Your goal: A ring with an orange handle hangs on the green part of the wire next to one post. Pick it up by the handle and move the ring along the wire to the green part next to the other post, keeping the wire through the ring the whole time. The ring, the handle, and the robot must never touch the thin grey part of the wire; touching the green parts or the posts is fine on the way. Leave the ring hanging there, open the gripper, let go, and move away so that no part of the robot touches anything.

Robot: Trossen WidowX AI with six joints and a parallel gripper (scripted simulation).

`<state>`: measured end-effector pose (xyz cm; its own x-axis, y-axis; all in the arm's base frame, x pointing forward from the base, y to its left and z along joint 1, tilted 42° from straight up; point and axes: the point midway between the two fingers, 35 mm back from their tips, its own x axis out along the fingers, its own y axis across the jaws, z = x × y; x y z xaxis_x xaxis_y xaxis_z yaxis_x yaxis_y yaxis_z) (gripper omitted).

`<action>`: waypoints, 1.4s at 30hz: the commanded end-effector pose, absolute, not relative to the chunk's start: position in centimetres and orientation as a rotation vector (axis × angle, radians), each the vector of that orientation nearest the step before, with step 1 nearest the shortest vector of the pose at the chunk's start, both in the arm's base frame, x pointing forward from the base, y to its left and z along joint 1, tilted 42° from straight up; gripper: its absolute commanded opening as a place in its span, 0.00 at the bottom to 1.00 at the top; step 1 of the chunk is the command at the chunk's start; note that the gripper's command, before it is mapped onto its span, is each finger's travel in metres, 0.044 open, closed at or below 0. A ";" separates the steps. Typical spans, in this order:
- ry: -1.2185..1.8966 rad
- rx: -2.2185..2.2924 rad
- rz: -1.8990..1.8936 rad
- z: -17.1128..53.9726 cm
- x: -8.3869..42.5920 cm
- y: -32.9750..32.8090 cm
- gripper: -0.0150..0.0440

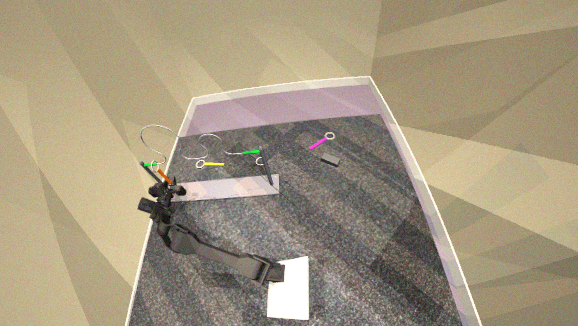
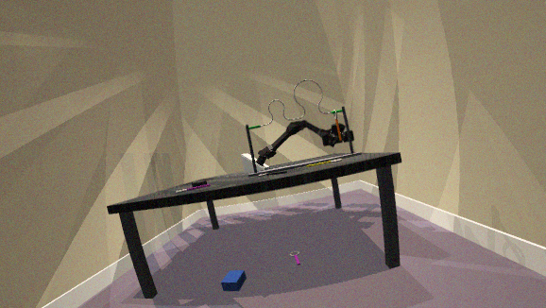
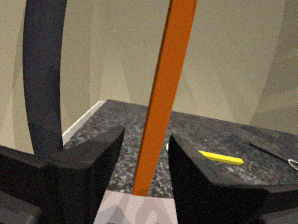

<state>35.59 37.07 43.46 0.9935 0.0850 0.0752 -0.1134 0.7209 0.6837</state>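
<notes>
The ring (image 1: pixel 151 166) hangs on the green part (image 1: pixel 146 165) (image 2: pixel 340 111) beside the near-arm post (image 1: pixel 151 172) (image 2: pixel 348 128) (image 3: pixel 44 75). Its orange handle (image 1: pixel 164 175) (image 2: pixel 338 128) (image 3: pixel 165 85) hangs down, its lower end between or just beyond my fingertips. My gripper (image 1: pixel 171 186) (image 2: pixel 338 134) (image 3: pixel 147 135) is partly open, with a gap on both sides of the handle in the wrist view. The grey wire (image 1: pixel 157 125) (image 2: pixel 307 79) curves to the other green part (image 1: pixel 251 152) (image 2: pixel 254 127) at the other post (image 1: pixel 267 170) (image 2: pixel 250 148). The ring is out of the wrist view.
A yellow-handled ring (image 1: pixel 214 164) (image 3: pixel 222 158), a magenta-handled ring (image 1: pixel 318 143) and a dark block (image 1: pixel 330 159) lie on the table. A pale base strip (image 1: pixel 225 188) joins the posts. The near-arm post stands close left of my fingers in the wrist view.
</notes>
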 end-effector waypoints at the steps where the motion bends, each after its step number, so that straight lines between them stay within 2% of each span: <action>1: -0.042 0.766 0.113 43.8 36.1 37.0 0.53; 32: -0.043 0.766 0.113 43.8 36.7 37.0 0.53; 42: -0.043 0.762 0.110 43.7 36.7 37.0 0.08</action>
